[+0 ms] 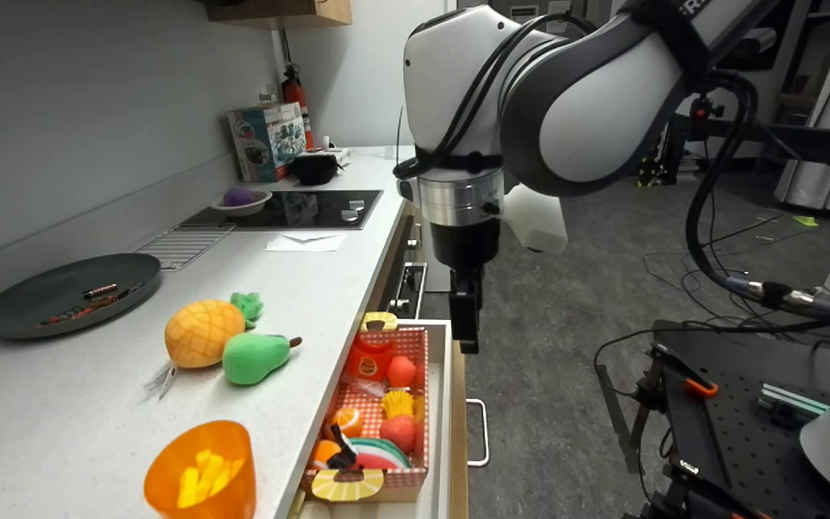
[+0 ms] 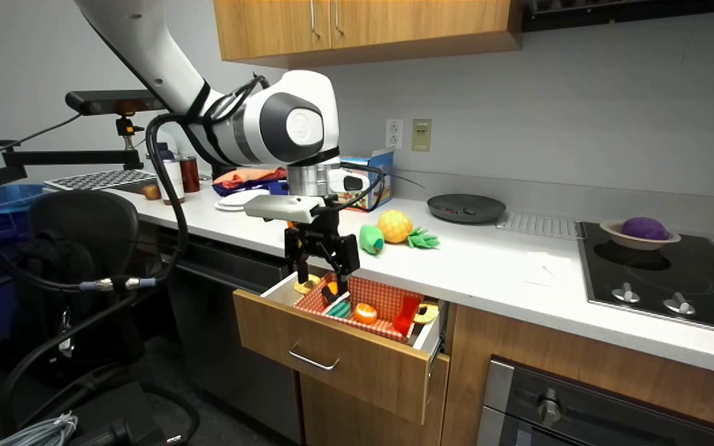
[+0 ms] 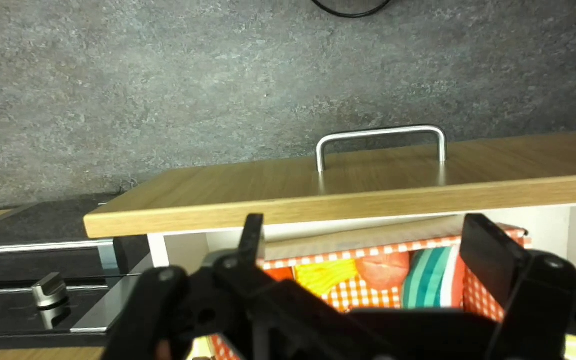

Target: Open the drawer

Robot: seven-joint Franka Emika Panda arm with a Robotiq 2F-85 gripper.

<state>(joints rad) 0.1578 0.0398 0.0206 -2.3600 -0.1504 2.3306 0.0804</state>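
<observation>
The drawer stands pulled out in both exterior views; its brown wood front shows in an exterior view [image 2: 369,365] and its front's top edge in an exterior view [image 1: 460,447]. The wrist view shows the front [image 3: 268,187] from above, with its silver bar handle [image 3: 380,132] on the outer face. The handle also shows in both exterior views [image 1: 485,432] [image 2: 313,360]. My gripper [image 3: 364,220] is open and empty, fingers pointing down above the drawer near its front panel. It also shows in both exterior views [image 1: 467,344] [image 2: 323,284]. It is apart from the handle.
A red checked basket [image 2: 375,291] with toy food sits in the drawer. On the counter [image 1: 300,288] are an orange cup [image 1: 170,468], toy pineapple [image 1: 202,335], green toy pear [image 1: 256,358] and dark pan [image 1: 69,295]. A cooktop [image 2: 661,272] and oven [image 2: 549,402] lie to one side.
</observation>
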